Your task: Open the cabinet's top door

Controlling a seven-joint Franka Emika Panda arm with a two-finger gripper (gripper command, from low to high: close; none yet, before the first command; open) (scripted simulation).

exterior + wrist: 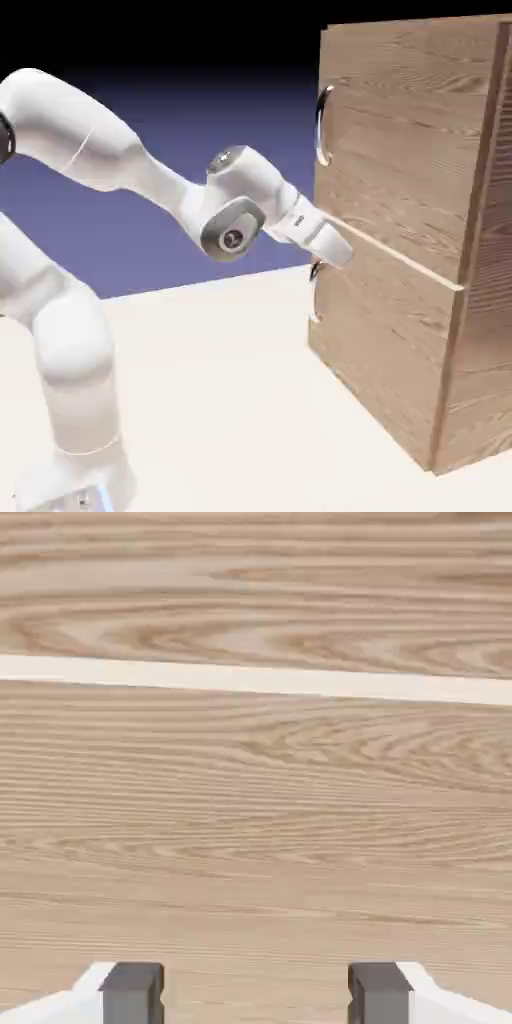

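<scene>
Gripper [256, 994] (fingers spread) near top door [400, 140]

The top door [400, 130] sits above the lower door [385, 340] on the cabinet [490, 300] standing on the table [230, 400].

Hand [340, 250] at cabinet [420, 300] front, below top door [400, 140] handle [322, 125].
</scene>
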